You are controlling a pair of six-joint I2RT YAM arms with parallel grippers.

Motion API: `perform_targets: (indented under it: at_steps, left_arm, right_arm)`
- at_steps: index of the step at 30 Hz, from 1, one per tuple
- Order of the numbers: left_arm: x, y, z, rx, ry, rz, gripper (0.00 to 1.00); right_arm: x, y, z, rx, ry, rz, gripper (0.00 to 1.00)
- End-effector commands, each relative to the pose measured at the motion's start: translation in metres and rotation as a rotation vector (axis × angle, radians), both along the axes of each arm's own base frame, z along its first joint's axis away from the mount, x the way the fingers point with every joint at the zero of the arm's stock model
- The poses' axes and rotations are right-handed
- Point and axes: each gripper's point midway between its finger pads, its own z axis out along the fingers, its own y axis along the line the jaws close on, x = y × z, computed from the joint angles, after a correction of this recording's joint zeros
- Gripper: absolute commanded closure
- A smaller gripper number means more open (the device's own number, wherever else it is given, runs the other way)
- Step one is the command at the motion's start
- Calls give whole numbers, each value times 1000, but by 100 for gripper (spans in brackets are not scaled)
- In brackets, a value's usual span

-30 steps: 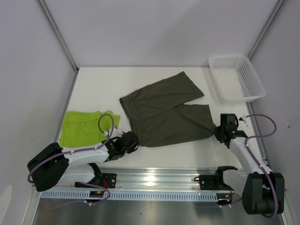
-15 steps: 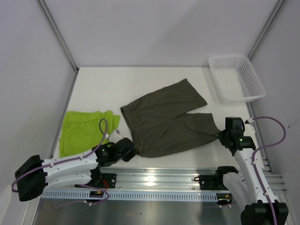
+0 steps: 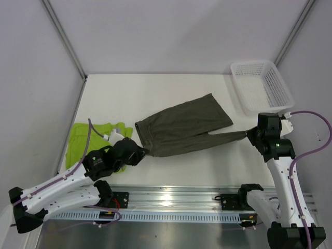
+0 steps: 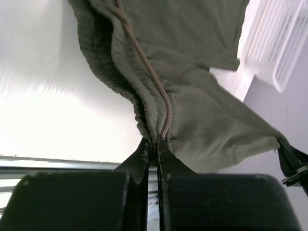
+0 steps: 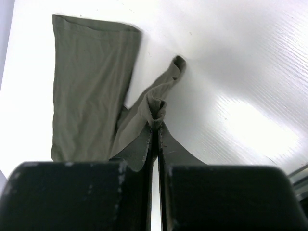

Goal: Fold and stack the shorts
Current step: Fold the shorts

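The dark olive-grey shorts [image 3: 181, 127] stretch across the middle of the table, their near edge lifted between both grippers. My left gripper [image 3: 141, 152] is shut on the waistband corner [image 4: 156, 137] at the left. My right gripper [image 3: 250, 135] is shut on the hem of one leg [image 5: 156, 115] at the right, and that leg hangs taut off the table. The other leg [image 5: 89, 82] lies flat. The lime green shorts [image 3: 88, 142] lie folded at the left, partly hidden by my left arm.
A white mesh basket [image 3: 262, 85] stands at the back right corner, near my right arm. The metal rail [image 3: 171, 199] runs along the near table edge. Grey walls close in the back and both sides.
Both grippers rose and moved away from the near edge, carrying the near edge of the olive-grey shorts up and toward the back. The lifted part now hangs from the grippers.
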Motion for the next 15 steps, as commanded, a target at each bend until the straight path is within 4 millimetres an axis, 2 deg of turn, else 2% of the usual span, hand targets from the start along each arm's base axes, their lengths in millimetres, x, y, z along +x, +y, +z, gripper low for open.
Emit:
perform_targets:
  at_steps: [1,9,10,11,13,15]
  left_arm:
    - [15,25,15,108,-25,66,100]
    - [41,37,17,107,-30,134,100]
    - [45,41,17,110,-30,152,100]
    - [48,40,17,99,-34,153,100]
    - [52,43,16,99,-31,167,100]
    - [56,43,18,95,-33,168,100]
  right_arm:
    - [21,1,21,-22,-53,21,100]
    - [60,12,24,-25,-54,63,100]
    - [67,13,29,-25,-73,64,100]
    - [73,17,24,-23,-55,76,100]
    - [84,21,31,-21,-70,86,100]
    - [96,28,27,-31,-56,103,100]
